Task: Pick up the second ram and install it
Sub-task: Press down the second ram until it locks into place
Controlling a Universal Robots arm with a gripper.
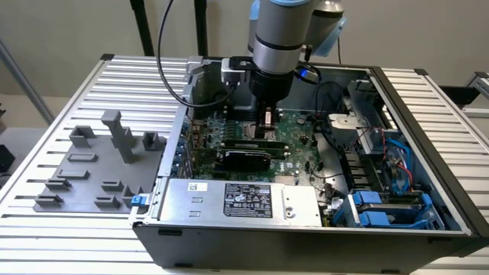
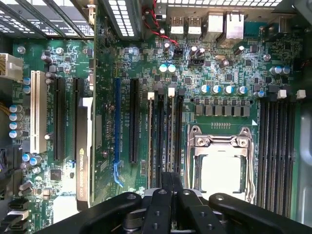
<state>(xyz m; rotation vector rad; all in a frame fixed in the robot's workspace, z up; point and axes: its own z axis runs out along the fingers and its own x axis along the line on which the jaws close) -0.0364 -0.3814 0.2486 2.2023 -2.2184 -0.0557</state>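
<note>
My gripper (image 1: 267, 127) reaches down into the open computer case (image 1: 428, 114), right over the memory slots beside the square CPU socket (image 2: 220, 165). In the wrist view its dark fingers (image 2: 158, 202) are pressed close together above the slot bank (image 2: 165, 131). The second ram (image 2: 169, 141) shows edge-on as a thin strip running out from between them along one slot. Another thin green stick (image 2: 150, 141) sits in the neighbouring slot. The wider black-topped card (image 1: 244, 156) lies across the motherboard just in front of the gripper.
A grey plastic tray (image 1: 84, 172) with upright blocks lies on the slatted table at the exterior view's left. The power supply (image 1: 244, 200) closes the case's near side. Drive bays with blue clips (image 1: 382, 209) and loose cables (image 1: 336, 103) crowd the exterior view's right.
</note>
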